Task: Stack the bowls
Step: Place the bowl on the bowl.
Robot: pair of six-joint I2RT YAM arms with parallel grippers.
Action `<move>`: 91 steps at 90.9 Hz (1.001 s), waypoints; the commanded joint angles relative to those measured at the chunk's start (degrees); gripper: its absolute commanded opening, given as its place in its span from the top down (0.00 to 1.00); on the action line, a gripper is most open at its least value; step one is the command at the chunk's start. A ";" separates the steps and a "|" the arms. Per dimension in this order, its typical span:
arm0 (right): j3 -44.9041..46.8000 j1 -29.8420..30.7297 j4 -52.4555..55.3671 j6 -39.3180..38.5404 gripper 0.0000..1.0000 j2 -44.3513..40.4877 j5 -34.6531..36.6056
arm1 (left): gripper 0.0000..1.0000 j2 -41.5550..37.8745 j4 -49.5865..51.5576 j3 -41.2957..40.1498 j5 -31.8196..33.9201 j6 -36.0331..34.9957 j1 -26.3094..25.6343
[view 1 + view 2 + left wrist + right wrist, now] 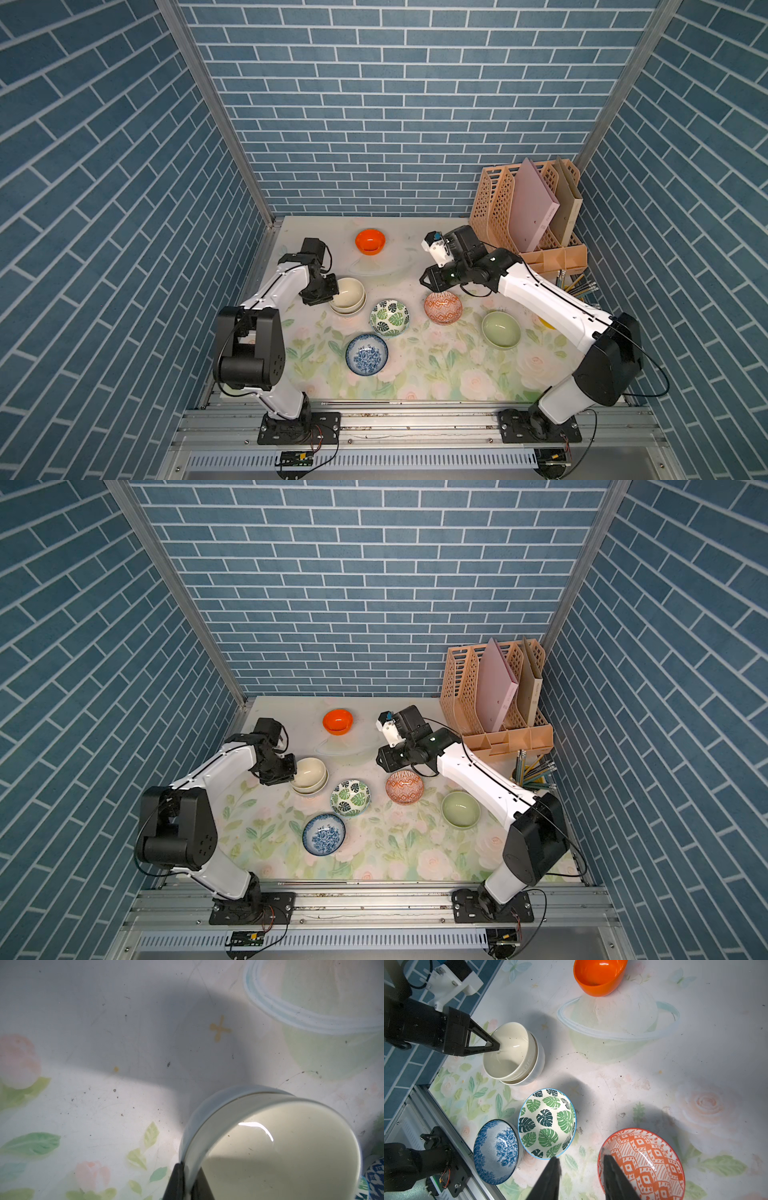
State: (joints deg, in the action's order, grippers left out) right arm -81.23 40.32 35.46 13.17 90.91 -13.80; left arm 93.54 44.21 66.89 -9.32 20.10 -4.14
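My left end effector (498, 1049) grips the round cream bowl's (506, 1059) rim, left of centre; I should seat it flat in the round white bowl (539, 1064), while my right end effector (580, 1157) holds nothing, jaws apart.

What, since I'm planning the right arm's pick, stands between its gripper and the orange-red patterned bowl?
Nothing visible. The right gripper hangs open at the orange-red patterned bowl, clear of its rim.

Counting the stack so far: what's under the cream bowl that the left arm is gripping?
A white bowl: the cream bowl nests in it. Only the white bowl's rim and outer wall show; its inside is covered.
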 commanded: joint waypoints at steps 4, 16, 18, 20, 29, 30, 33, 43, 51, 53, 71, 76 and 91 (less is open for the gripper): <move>-0.66 -0.10 0.60 -0.78 0.61 0.87 -0.26 | 1.00 -0.10 -0.85 0.26 -1.08 -0.15 0.35; -0.40 -0.18 0.50 -0.86 0.61 0.64 -0.26 | 0.97 0.21 -1.03 0.05 -1.26 -0.23 0.36; -0.35 -0.16 0.51 -0.86 0.61 0.62 -0.26 | 0.97 0.19 -1.05 0.07 -1.30 -0.23 0.36; -0.38 -0.19 0.56 -0.91 0.61 0.59 -0.19 | 0.97 0.25 -1.12 0.01 -1.31 -0.23 0.36; -0.18 -0.17 0.42 -1.03 0.61 0.48 -0.04 | 0.97 0.40 -1.69 -0.39 -1.90 -0.32 0.36; -0.17 -0.16 0.41 -1.03 0.61 0.49 -0.02 | 0.97 0.41 -1.72 -0.48 -1.96 -0.32 0.36; -0.18 -0.15 0.33 -1.04 0.61 0.49 0.07 | 0.95 0.53 -1.83 -0.52 -2.01 -0.31 0.38; -0.33 -0.13 0.40 -1.13 0.61 0.73 -0.08 | 0.89 0.89 -1.84 -0.46 -1.91 -0.41 0.36; -0.44 -0.17 0.47 -1.13 0.61 0.63 -0.08 | 0.84 0.77 -1.76 -0.41 -1.86 -0.40 0.36; -0.42 -0.15 0.42 -1.13 0.61 0.66 -0.02 | 0.83 0.77 -1.76 -0.46 -1.78 -0.41 0.36; -0.50 -0.14 0.23 -1.13 0.60 0.67 0.00 | 0.78 0.51 -1.75 -0.92 -1.65 -0.41 0.33; -0.48 -0.15 0.23 -1.13 0.60 0.79 0.00 | 0.78 0.53 -1.98 -1.06 -1.80 -0.41 0.36; -0.44 -0.15 0.25 -1.22 0.60 0.96 -0.08 | 0.75 0.70 -1.77 -0.78 -0.93 -0.41 0.38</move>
State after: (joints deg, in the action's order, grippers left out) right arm -81.25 40.32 35.46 13.10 91.09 -13.80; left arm 93.65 42.17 66.61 -10.59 19.92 -4.03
